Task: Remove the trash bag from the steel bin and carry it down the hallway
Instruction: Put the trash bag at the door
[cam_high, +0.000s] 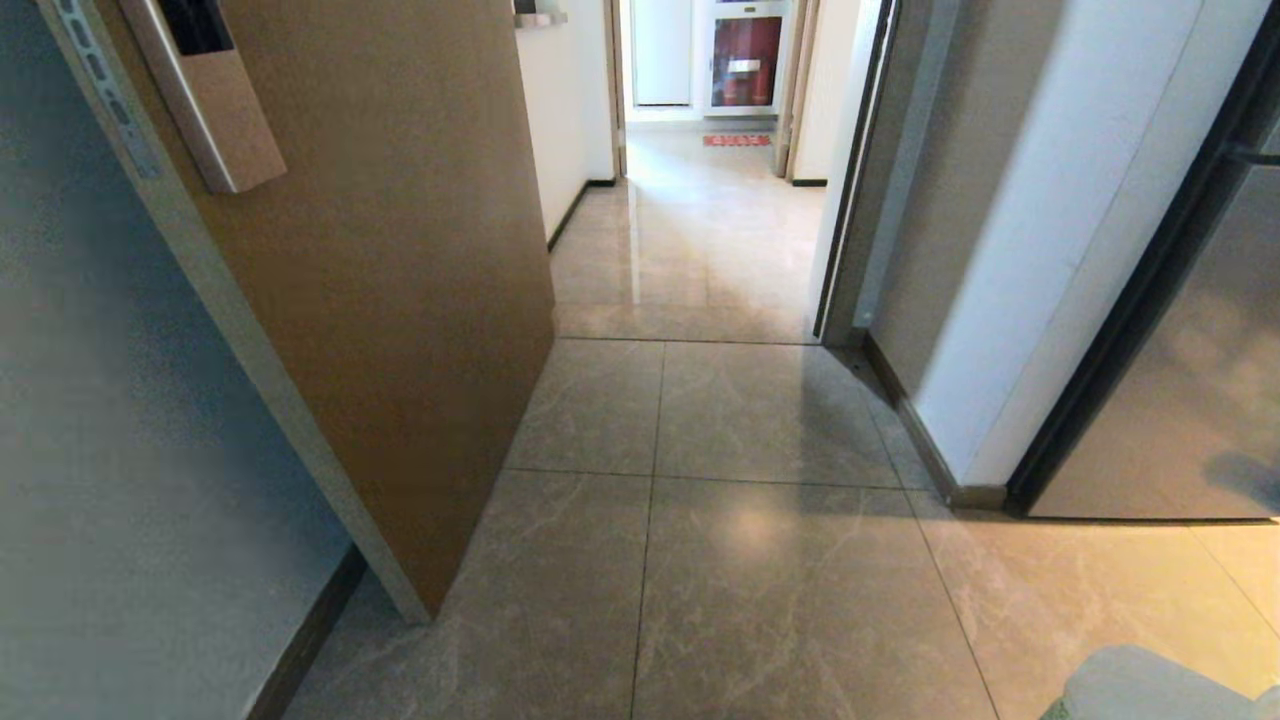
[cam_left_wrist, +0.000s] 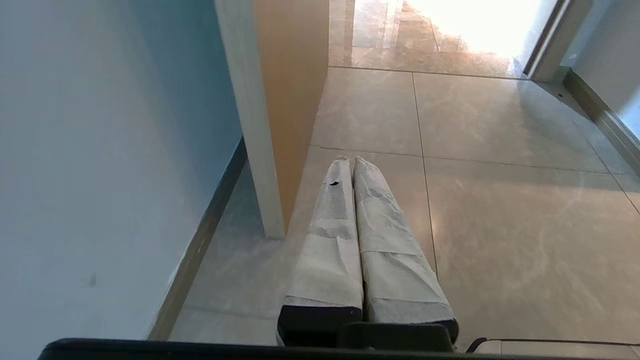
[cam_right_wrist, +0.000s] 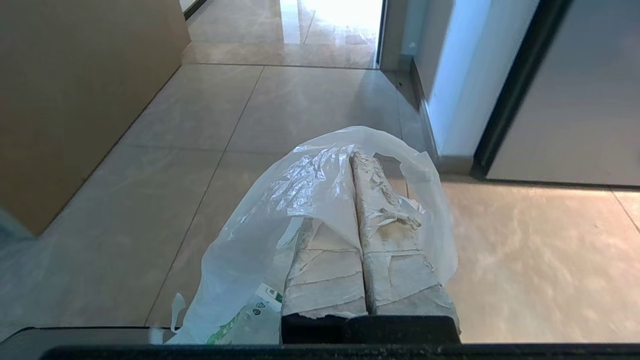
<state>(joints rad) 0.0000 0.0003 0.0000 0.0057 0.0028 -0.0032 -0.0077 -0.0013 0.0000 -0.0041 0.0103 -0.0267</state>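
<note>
The trash bag (cam_right_wrist: 260, 235), white crinkly plastic with green-and-white packaging inside, hangs from my right gripper (cam_right_wrist: 352, 157). The taped fingers are shut on a fold of its rim, and the plastic drapes over one finger. A pale corner of the bag (cam_high: 1150, 690) shows at the head view's lower right edge. My left gripper (cam_left_wrist: 353, 161) is shut with nothing in it, hanging over the tiles beside the door's edge. The hallway (cam_high: 700, 230) of glossy marble-look tiles runs ahead through a doorway. The steel bin is out of view.
An open brown door (cam_high: 400, 250) with a metal lock plate (cam_high: 205, 90) stands close on the left. A white wall corner (cam_high: 1000, 300) and a dark-framed panel (cam_high: 1180, 380) are on the right. A red mat (cam_high: 737, 140) and a red cabinet (cam_high: 745, 65) sit at the far end.
</note>
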